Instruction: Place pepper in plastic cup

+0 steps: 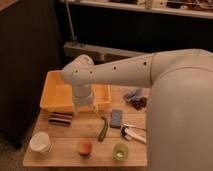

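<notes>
The pepper, long, slim and dark green, lies flat near the middle of the wooden table. The plastic cup, small and translucent light green, stands upright near the table's front edge, right of the pepper's near end. My gripper hangs from the white arm over the front rim of the yellow bin, behind and left of the pepper. Its two fingers stand apart, open, with nothing between them.
A yellow bin sits at the back left. A white cup stands front left, a round orange fruit beside the plastic cup. A dark bar, a blue packet, a white tool and dark items lie around.
</notes>
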Action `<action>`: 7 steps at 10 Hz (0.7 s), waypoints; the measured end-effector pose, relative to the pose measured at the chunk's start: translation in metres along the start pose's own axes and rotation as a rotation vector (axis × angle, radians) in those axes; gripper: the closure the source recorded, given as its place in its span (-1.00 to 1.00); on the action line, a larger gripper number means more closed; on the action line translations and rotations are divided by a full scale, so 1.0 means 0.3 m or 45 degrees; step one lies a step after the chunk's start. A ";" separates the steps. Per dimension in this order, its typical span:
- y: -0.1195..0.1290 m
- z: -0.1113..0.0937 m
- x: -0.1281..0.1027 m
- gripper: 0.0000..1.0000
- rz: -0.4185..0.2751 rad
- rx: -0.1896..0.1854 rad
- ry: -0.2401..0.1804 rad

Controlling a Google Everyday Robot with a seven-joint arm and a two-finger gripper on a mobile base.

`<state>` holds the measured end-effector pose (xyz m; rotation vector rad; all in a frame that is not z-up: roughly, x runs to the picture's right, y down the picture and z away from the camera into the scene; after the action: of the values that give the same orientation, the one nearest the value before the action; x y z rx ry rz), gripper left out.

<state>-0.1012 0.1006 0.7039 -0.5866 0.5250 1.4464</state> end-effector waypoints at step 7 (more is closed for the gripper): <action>-0.078 -0.011 0.001 -0.30 0.023 0.014 -0.046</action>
<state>-0.0777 0.0979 0.7025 -0.5474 0.5106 1.4677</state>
